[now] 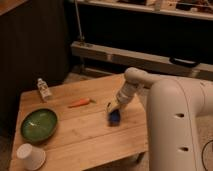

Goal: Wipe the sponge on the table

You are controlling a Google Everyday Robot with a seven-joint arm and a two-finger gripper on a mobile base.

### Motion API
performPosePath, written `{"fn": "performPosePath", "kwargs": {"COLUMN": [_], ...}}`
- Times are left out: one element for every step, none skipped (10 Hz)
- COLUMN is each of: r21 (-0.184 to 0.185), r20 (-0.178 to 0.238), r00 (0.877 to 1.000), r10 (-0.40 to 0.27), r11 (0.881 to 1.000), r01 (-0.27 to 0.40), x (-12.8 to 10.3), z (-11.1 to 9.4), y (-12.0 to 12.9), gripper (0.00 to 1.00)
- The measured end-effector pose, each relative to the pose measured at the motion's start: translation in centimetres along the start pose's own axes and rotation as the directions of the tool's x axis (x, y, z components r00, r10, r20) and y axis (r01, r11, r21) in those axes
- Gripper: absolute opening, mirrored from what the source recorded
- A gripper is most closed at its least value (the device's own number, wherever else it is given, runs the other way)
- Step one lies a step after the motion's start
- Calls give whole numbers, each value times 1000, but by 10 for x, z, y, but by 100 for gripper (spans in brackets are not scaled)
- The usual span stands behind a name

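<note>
The sponge (pixel 115 118) is found directly beneath the gripper (pixel 114 108), at its tip and touching it, and is laid flat on the table (pixel 85 137), toward the table's right-hand part as pictured. The gripper is brought down steeply onto the sponge from the arm's side, but whether the sponge is clasped or merely pressed cannot be told, though the gripper is shut. With the sponge down on the wood and the gripper upon it, a wiping stroke is judged to be in hand. How much of the top has been covered is not settled, since no trace is shown on the wood, so what is left cannot be reckoned. The sponge's long axis appears to run from the gripper toward the table's near edge, the near end lying clear of the gripper and the far end being partly covered by it. Which face bears the yellowish layer cannot be made out. A carrot (pixel 80 103) is seen near the gripper to its picture-left, and a bowl (pixel 39 124) well apart beyond that.
</note>
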Motion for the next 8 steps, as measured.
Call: {"fn": "performPosePath", "kwargs": {"r21": [3, 5, 5, 5, 4, 0, -7, -11], "r20": [2, 4, 5, 7, 8, 11, 13, 7], "r00": [1000, 1000, 999, 998, 998, 997, 996, 996], "r10": [14, 25, 43, 57, 67, 75, 85, 91], "r11": [1000, 1000, 999, 998, 998, 997, 996, 996], "r01": [-14, -25, -43, -57, -68, -75, -84, -90], "x": [4, 7, 14, 19, 23, 25, 28, 32], "z": [-3, -5, -6, -7, -8, -9, -11, -11], "y": [-6, -10, -18, -24, -29, -31, -34, -35], "gripper": [0, 0, 0, 0, 0, 0, 0, 0]}}
